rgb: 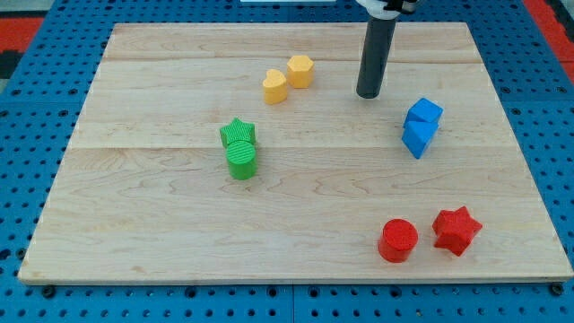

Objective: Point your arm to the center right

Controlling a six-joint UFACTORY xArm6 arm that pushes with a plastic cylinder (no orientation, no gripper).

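Eight blocks on one pale wooden board point(161, 224), which rests on a blue pegboard surface point(27, 108); one dark rod standing upright over the board's upper right part. My tip point(369, 94) sits on the board toward the view's top, right of the middle; it ends in a plain rod, with no jaws to spread or press together, and it touches no block. Nearest item: blue cube point(424, 114), to the right of the tip and a little below it, touching a second blue block point(416, 136) just beneath, shape not clear. This blue pair occupies the board's centre right, and the tip stands just up and left of that area. Left of the tip and slightly above: yellow block point(300, 71), with a yellow heart-like block point(274, 87) just beside it, further left and a shade lower. Well left of the tip and below: green star point(238, 134), touching a green cylinder point(241, 161) directly under it. Well below the tip, near the board's bottom right: red cylinder point(397, 240) and, to its right, red star point(456, 230), close together but apart.
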